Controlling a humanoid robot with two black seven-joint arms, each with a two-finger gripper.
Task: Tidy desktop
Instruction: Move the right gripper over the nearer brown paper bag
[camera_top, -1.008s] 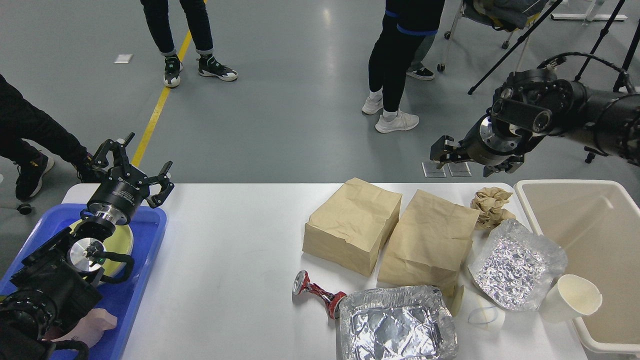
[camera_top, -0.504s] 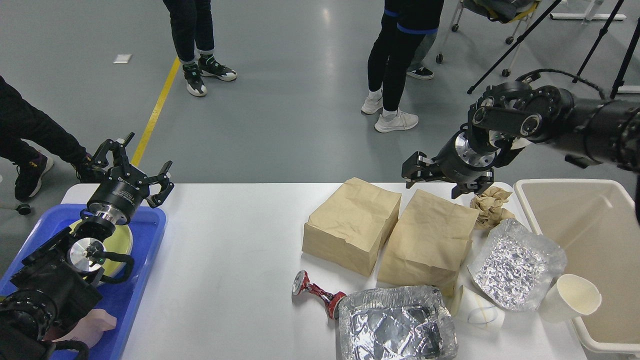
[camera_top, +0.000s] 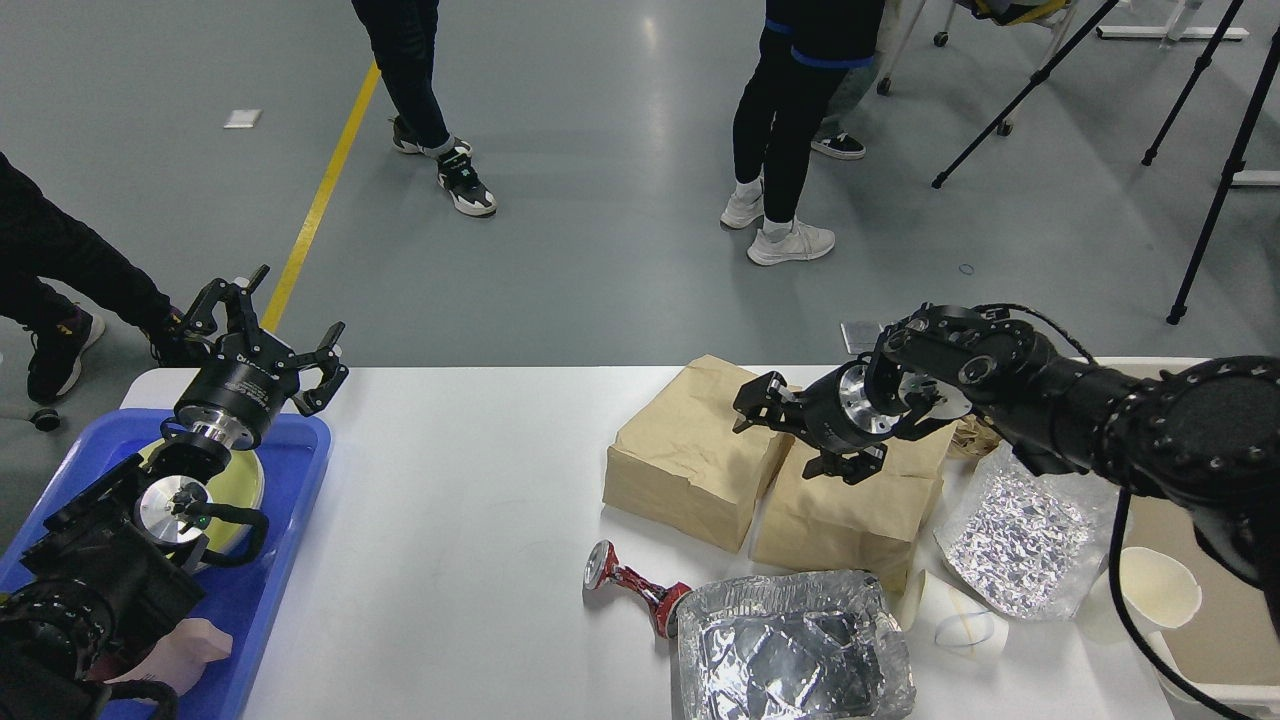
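Left gripper (camera_top: 272, 335) is seen with fingers spread wide and nothing held, raised at the far end of the blue tray (camera_top: 290, 560). The desktop (camera_top: 460, 500) stretches rightward from those fingers. Right gripper (camera_top: 795, 435) is held with fingers parted, empty, over the seam between two brown paper bags (camera_top: 700, 455). A crushed red can (camera_top: 630, 582) and foil tray (camera_top: 795, 650) are noted nearer than those fingers.

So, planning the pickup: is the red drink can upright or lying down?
Lying down. The crushed red drink can rests sideways on the white desktop.
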